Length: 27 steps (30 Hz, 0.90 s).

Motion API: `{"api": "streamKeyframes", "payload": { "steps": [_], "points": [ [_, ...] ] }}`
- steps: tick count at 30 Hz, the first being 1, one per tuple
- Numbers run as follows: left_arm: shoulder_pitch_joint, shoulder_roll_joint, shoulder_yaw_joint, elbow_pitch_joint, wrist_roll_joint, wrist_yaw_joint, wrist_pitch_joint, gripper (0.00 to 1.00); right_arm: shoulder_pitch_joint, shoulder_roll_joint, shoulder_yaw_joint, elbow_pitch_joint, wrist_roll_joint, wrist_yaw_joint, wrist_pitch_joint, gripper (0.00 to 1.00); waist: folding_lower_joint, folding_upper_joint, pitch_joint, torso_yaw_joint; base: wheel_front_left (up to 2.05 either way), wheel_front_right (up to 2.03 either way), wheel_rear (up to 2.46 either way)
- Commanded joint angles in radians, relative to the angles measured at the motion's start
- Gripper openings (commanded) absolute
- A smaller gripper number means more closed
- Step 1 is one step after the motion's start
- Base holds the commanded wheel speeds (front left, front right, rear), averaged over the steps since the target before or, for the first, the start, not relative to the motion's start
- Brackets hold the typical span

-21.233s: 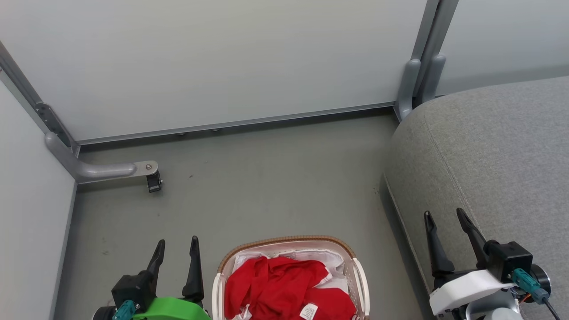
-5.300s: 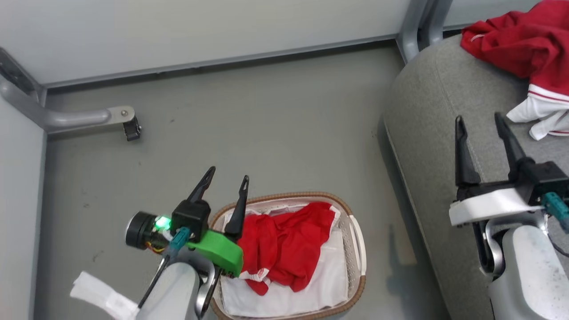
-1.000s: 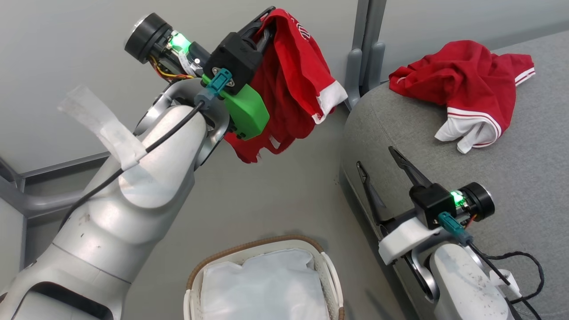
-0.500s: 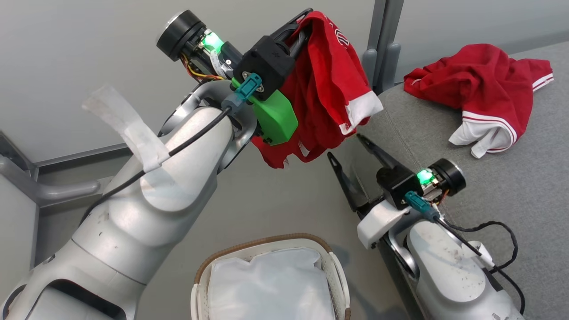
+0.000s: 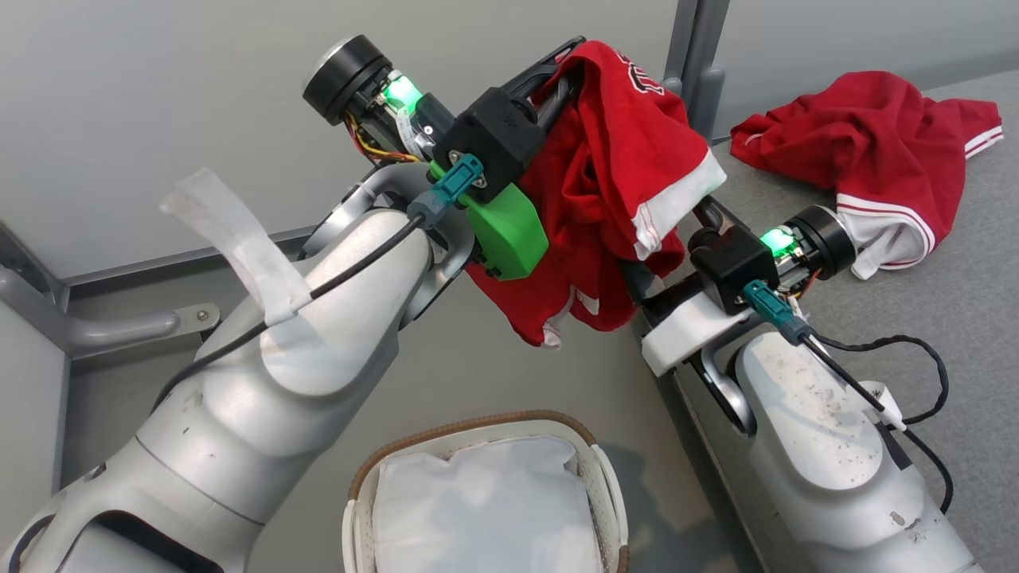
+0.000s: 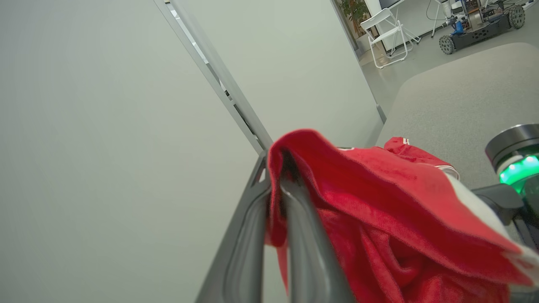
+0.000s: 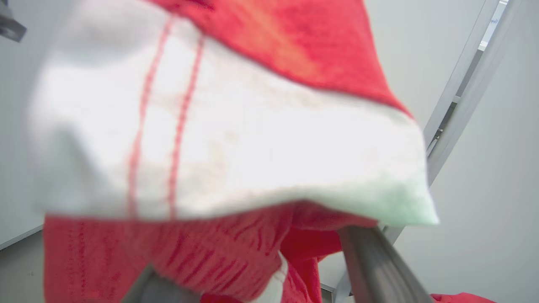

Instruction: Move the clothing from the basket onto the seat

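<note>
Head view has the left hand (image 5: 569,60) raised high and pinched shut on a fold of a red jersey (image 5: 613,183), which hangs in the air between the basket (image 5: 470,430) and the seat (image 5: 971,318). The basket below holds just its white liner (image 5: 478,509), and a second red garment (image 5: 860,135) lies on the seat cushion.

The right hand (image 7: 248,256) is spread wide under the jersey's white hem. One finger stands on each side of the drooping cloth and nothing is gripped.

The jersey looks about to pass to the right hand. The release will probably go best once the right hand has a firm hold of the jersey. Gripping first, so that the fabric is held before the left hand opens, should stop it falling. The right hand has the cloth between its fingers, so it should close on it.
</note>
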Motion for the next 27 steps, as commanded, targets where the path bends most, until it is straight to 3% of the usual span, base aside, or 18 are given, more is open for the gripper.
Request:
{"api": "streamKeyframes", "payload": {
  "steps": [1,3,4,5,16,18,19,27],
  "points": [
    [0.017,0.008,-0.003,-0.004,-0.009,-0.003,-0.002,0.0,-0.011,-0.003,0.002,-0.004,-0.004,-0.001,0.0,1.0,0.0001,0.0,0.004,0.0,0.0,0.0,0.0],
    [0.023,0.011,-0.003,-0.004,-0.014,-0.002,-0.004,0.0,-0.016,-0.003,0.011,-0.001,0.001,-0.001,0.0,0.32,0.0001,0.0,0.008,0.0,0.0,0.0,0.0],
    [0.025,0.012,-0.002,-0.003,-0.016,-0.001,-0.004,0.0,-0.017,-0.003,0.018,0.005,0.002,-0.001,0.0,0.23,0.0001,0.0,0.009,0.0,0.0,0.0,0.0],
    [0.029,0.013,0.0,-0.002,-0.021,-0.001,-0.003,0.0,-0.019,-0.003,0.022,0.007,0.004,-0.001,0.0,0.0,0.0001,0.0,0.011,-0.001,0.0,0.0,0.0],
    [0.093,0.047,0.037,0.055,-0.083,0.017,-0.036,0.0,0.001,-0.003,0.026,-0.023,0.012,-0.001,0.0,0.0,0.0001,0.0,0.036,-0.005,0.0,0.0,0.0],
    [0.112,0.052,0.045,0.073,-0.094,0.02,-0.051,0.6,0.009,-0.003,0.018,-0.027,0.011,-0.001,0.0,0.0,0.0001,0.0,0.041,-0.005,0.0,0.0,0.0],
    [0.119,0.054,0.046,0.082,-0.099,0.021,-0.058,0.99,0.012,-0.003,0.015,-0.029,0.011,-0.001,0.0,0.0,0.0001,0.0,0.043,-0.005,0.0,0.0,0.0],
    [0.248,0.04,0.048,0.137,-0.166,0.01,-0.124,1.0,0.048,-0.003,-0.041,-0.053,0.015,-0.002,0.0,0.0,0.0001,0.0,0.059,-0.004,0.0,0.0,0.0]
  ]
}}
